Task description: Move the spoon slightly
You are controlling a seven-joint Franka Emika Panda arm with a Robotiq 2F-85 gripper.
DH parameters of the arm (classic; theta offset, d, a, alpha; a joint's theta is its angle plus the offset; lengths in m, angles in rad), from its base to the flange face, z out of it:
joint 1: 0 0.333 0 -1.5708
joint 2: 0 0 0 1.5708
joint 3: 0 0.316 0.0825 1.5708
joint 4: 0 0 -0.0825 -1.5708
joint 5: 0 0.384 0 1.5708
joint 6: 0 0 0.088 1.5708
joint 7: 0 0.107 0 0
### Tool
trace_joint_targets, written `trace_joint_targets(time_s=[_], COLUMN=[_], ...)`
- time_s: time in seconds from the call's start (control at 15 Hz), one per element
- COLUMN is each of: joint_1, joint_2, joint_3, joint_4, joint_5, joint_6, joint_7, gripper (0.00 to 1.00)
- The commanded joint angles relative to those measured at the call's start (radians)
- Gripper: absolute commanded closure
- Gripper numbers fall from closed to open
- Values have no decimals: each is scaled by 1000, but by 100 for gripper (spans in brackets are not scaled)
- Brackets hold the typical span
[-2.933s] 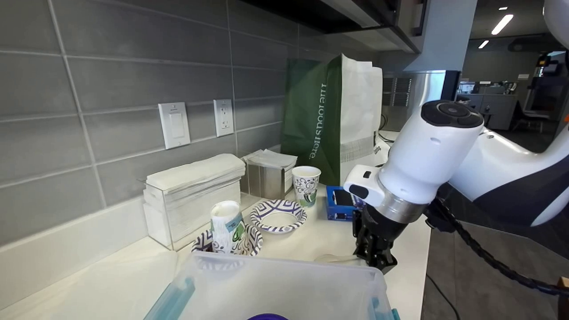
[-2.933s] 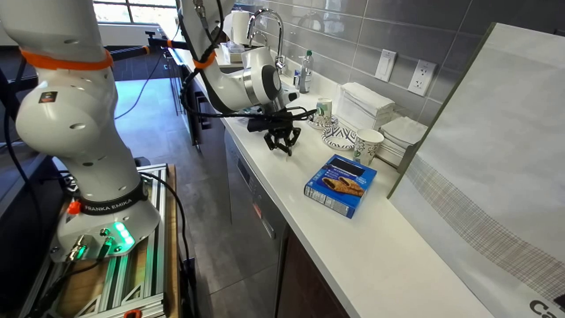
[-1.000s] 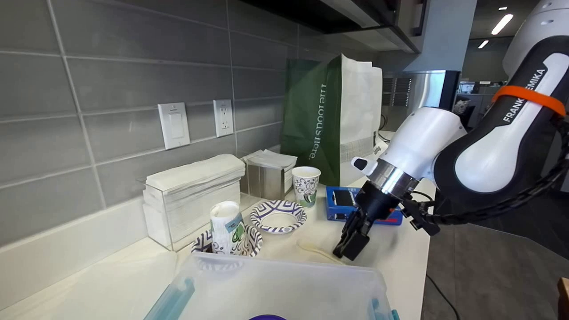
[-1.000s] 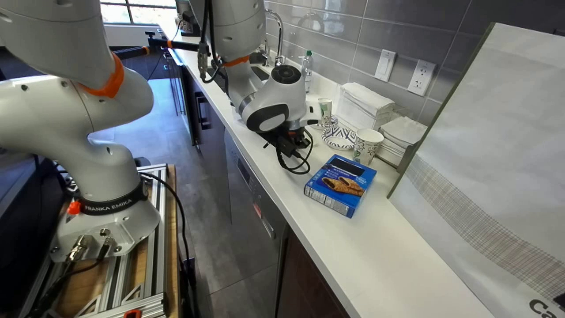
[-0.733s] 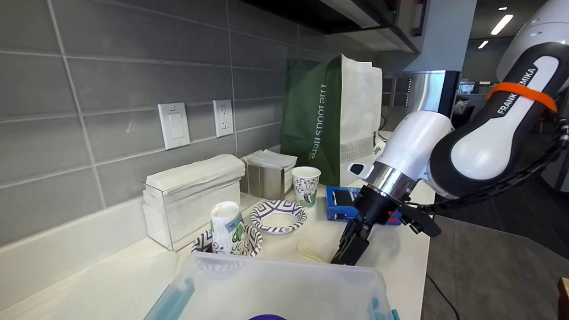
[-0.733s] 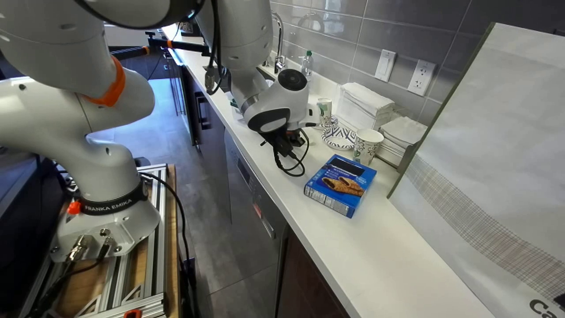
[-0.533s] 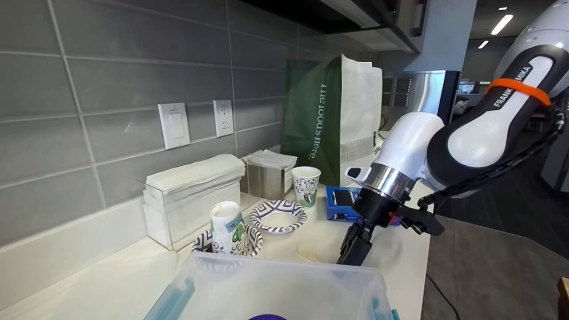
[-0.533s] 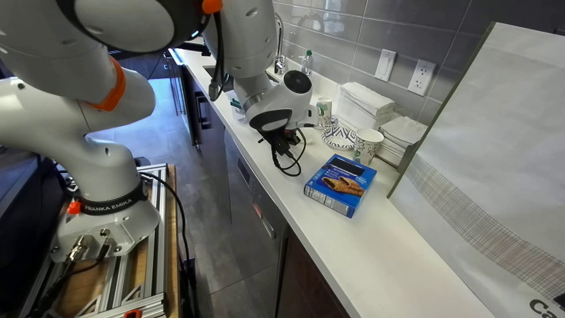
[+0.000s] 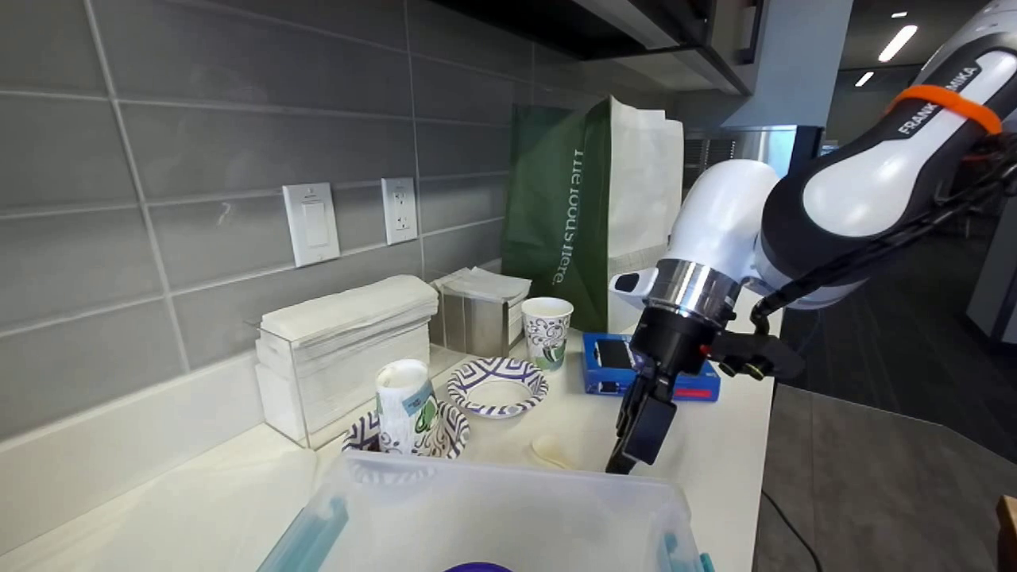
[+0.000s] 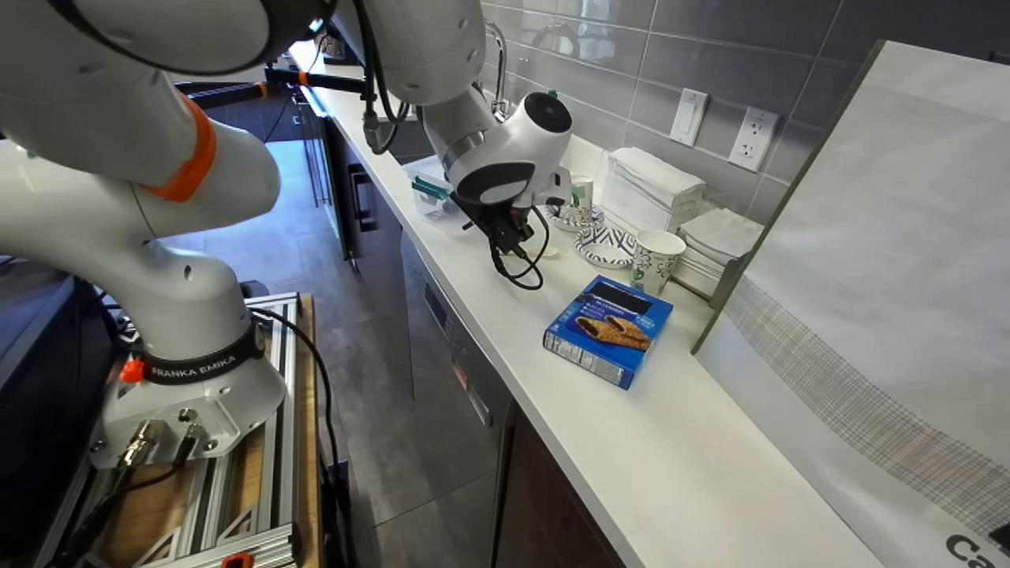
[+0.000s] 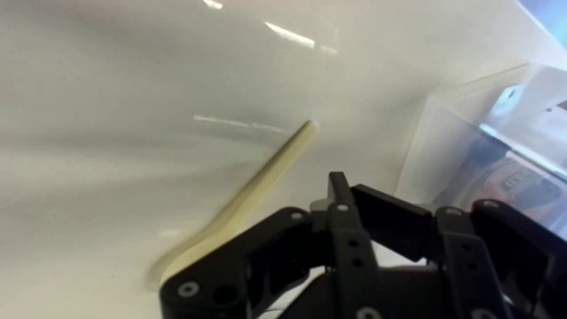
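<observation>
The cream spoon (image 9: 550, 450) lies flat on the white counter in an exterior view, its handle end hidden behind the clear bin's rim. The wrist view shows the whole handle and part of the bowl of the spoon (image 11: 254, 192), running diagonally; a gripper finger covers part of the bowl. My black gripper (image 9: 622, 465) is to the right of the spoon, apart from it. In the wrist view the fingertips of the gripper (image 11: 347, 185) meet, with nothing between them. In an exterior view the wrist and cable hide the fingers.
A clear bin (image 9: 508, 492) with teal latches stands close to the spoon. Patterned paper bowls (image 9: 496, 409), paper cups (image 9: 547, 334), napkin holders (image 9: 349, 357), a blue box (image 10: 607, 327) and a paper bag (image 9: 643, 199) stand along the counter (image 10: 671, 465).
The spoon has turned and shifted left from where it lay 2.9 s ago; its handle has swung toward the bin. My gripper has moved off the spoon, and the wrist has risen in the last half second.
</observation>
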Motion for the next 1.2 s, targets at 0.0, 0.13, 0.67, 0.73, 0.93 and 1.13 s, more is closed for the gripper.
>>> trace_joint_targets(time_s=[0.0,0.13,0.67,0.73,0.93,1.13], joint_1=[-85,-144,-414,-460,-606,-733], joint_2=[-188,-249,-356,-325,-188,-13], joint_3=[148,238,559,619,828,1045], joint_4=[2,12,83,94,82,6], joint_5=[38,23,-160,-205,-406,-603], joint_6=[-134,-180,-457,-527,-684,-716], joint_7=[74,110,351,386,520,722], gripper=[64,49,0,0,0,0])
